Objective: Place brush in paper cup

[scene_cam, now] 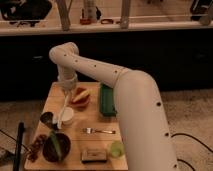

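My gripper (67, 90) hangs from the white arm over the left part of the wooden table (75, 137). It is shut on the upper end of the brush (64, 106), whose white stick slants down and left from the gripper. The stick's lower end reaches the white paper cup (66, 116), which stands right below the gripper. I cannot tell whether the tip is inside the cup or just at its left rim. The brush's dark head is not visible.
A grey metal cup (47, 119) stands left of the paper cup. A red-and-yellow item (80, 97) and a green tray (106, 100) lie to the right. A fork (98, 131), a light green cup (116, 148), a dark bowl (55, 146) and a brown block (94, 155) sit nearer the front.
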